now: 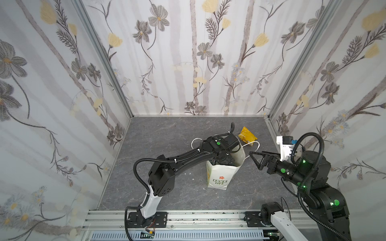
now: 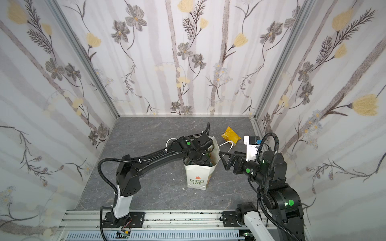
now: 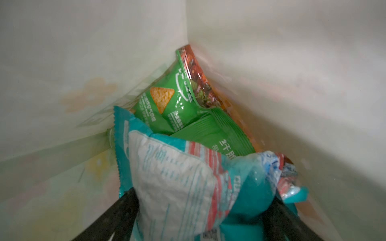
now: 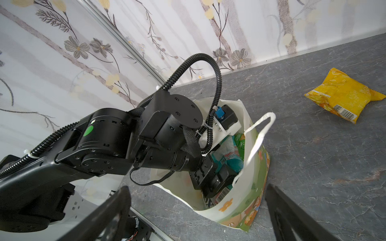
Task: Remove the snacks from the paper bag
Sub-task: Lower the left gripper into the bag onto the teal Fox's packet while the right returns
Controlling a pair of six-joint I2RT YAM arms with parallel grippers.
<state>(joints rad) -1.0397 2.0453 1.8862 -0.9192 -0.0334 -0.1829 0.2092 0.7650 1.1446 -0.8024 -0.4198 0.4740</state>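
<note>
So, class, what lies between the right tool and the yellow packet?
The cord handle of the bag, over bare table; it shows in both top views.

1. Top views: you look steeply down from above the near edge toward the far wall (image 1: 194,62); both cover the whole table (image 1: 167,135).
2. Left wrist: you look close-up, down inside the paper bag (image 3: 62,62).
3. Right wrist: close at the bag's right, facing left; shares bag and yellow packet (image 4: 342,98) with both top views.

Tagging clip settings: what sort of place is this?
Probably a robot test booth: flowered wallpaper panels in aluminium framing, a grey tabletop, robot arms bolted to a rail.
</note>
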